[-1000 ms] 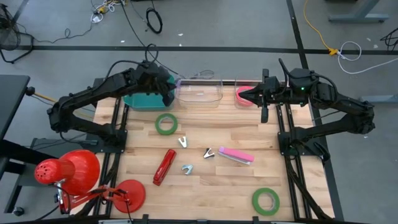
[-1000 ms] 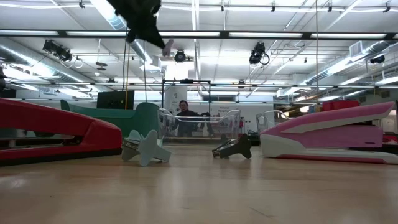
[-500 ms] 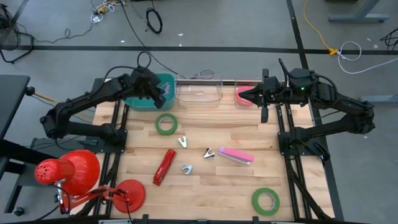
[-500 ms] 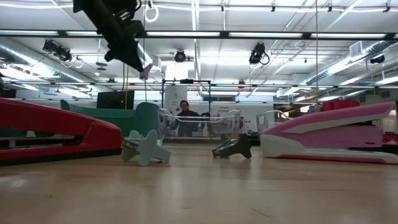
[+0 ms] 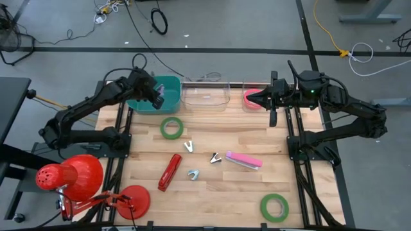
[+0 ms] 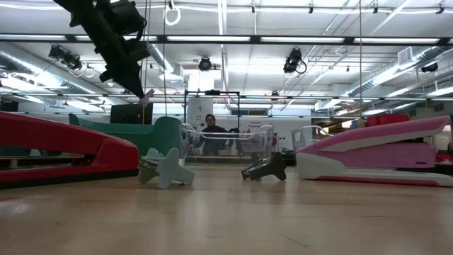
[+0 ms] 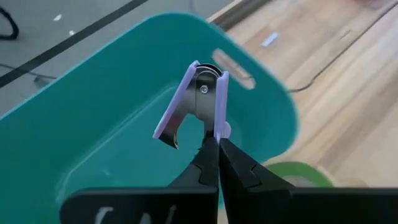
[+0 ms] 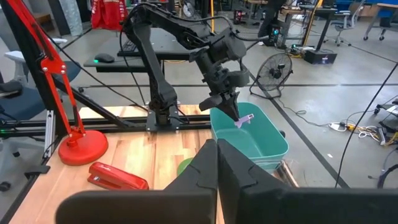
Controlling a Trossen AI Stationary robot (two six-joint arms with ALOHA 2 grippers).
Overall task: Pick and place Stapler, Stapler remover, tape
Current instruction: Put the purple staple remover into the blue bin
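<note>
Remover's over the teal bin (image 5: 168, 86) — I've swung it left from the clear tray.
High view: my left gripper (image 5: 158, 98) pinches the lilac stapler remover (image 7: 198, 102); clear tray (image 5: 205, 96) looks empty. Wrist view: only teal below — drop next. Right gripper (image 5: 252, 97) waits, fingers shut, over the pink tape (image 5: 249, 102).

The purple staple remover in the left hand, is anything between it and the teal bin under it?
Nothing visible. The left hand is shut on the purple staple remover and holds it over the open teal bin. The part of the bin's inside that shows is bare. The right hand waits shut at the table's far side.
</note>
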